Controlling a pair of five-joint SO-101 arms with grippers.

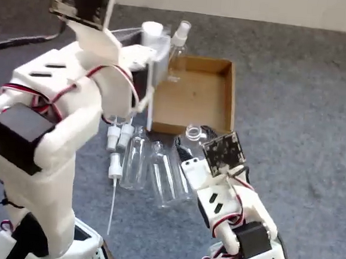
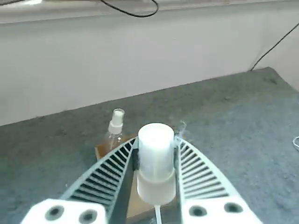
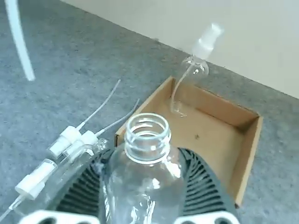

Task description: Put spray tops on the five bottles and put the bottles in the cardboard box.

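My left gripper (image 1: 153,43) is raised beside the near left corner of the cardboard box (image 1: 208,99), shut on a white spray top (image 2: 155,154) whose thin tube (image 1: 150,107) hangs down. My right gripper (image 1: 193,145) sits just in front of the box, shut on a clear upright bottle (image 3: 145,140) with an open neck. One bottle with a spray top (image 1: 179,46) stands in the box's far left corner, also seen as capped bottle (image 3: 192,70) and capped bottle (image 2: 115,129). The hanging tube (image 3: 18,39) is to the left of the open neck, well apart from it.
Clear bottles without tops (image 1: 136,161) lie on the grey carpet in front of the box. Three loose spray tops (image 1: 119,136) with long tubes (image 1: 112,206) lie to their left, seen too as spray tops (image 3: 70,138). The left arm's bulk (image 1: 45,149) stands over the table's left side.
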